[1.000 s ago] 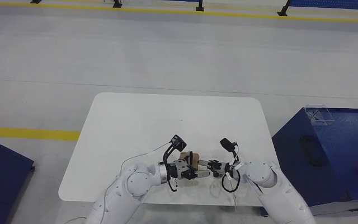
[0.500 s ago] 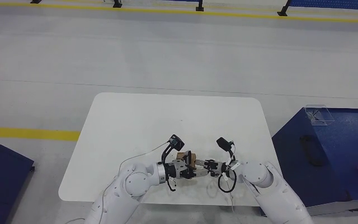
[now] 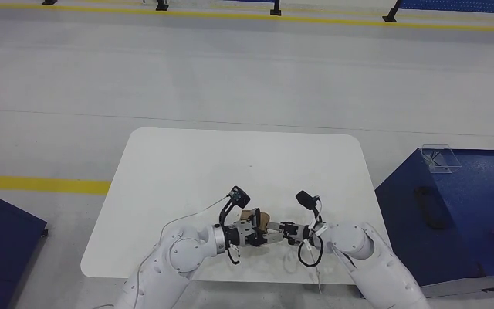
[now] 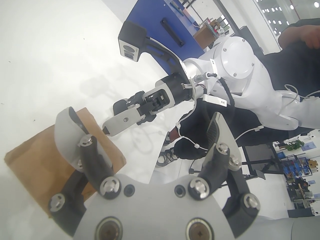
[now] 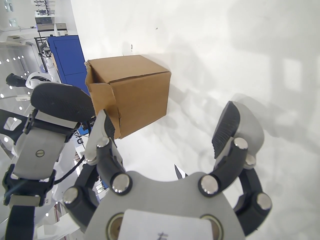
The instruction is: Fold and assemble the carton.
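Note:
A small brown carton [image 3: 258,221] stands on the white table [image 3: 193,170] close to its front edge, between my two arms. In the right wrist view the carton [image 5: 140,91] is squared up, with a side flap hanging loose toward the left gripper. My left gripper [image 4: 142,126] is open, and one of its fingers [image 4: 67,126] lies against the carton [image 4: 37,156]. My right gripper [image 5: 167,123] is open too, and one fingertip [image 5: 105,123] touches the loose flap's edge. From above, the left gripper [image 3: 261,237] and right gripper [image 3: 279,231] meet at the carton.
A blue cabinet [image 3: 440,208] stands off the table's right side. The table's front edge runs just behind both grippers. Bare white tabletop stretches toward the far side and to the left.
Both arms have shifted a little to the left. The right gripper has closed in on the carton, which has moved slightly left with them.

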You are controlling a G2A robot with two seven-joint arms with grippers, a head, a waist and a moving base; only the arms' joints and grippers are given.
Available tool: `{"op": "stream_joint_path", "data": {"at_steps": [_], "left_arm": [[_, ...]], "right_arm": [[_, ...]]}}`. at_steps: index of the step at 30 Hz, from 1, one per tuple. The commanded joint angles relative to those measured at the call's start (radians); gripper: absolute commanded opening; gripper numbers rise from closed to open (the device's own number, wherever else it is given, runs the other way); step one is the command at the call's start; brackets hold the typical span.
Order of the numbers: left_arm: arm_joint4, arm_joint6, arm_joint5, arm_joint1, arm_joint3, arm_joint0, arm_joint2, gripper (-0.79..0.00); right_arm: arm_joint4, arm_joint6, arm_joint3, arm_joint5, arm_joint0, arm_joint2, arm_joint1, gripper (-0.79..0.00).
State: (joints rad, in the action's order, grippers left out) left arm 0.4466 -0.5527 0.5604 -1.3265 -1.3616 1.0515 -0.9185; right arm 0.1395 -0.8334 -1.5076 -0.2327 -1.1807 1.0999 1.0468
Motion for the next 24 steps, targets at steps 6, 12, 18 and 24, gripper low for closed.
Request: {"op": "stream_joint_path", "data": {"at_steps": [6,12,18,24], "left_arm": [[-0.008,0.005,-0.002,-0.001,0.013,-0.011,0.006,0.000],[-0.015,0.028,0.017,0.007,-0.023,0.005,-0.022,0.000],[0.009,0.049,0.016,0.015,-0.064,0.021,-0.052,0.000],[-0.001,0.062,0.007,0.015,-0.065,0.025,-0.057,0.000]], "right_arm": [[0.001,0.006,0.014,-0.007,0.014,-0.013,0.006,0.000],[-0.057,0.055,-0.004,0.006,-0.002,0.022,0.007,0.000],[-0.075,0.053,-0.007,-0.003,-0.004,0.030,0.007,0.000],[-0.087,0.069,-0.015,0.011,-0.014,0.041,0.007,0.000]]}}
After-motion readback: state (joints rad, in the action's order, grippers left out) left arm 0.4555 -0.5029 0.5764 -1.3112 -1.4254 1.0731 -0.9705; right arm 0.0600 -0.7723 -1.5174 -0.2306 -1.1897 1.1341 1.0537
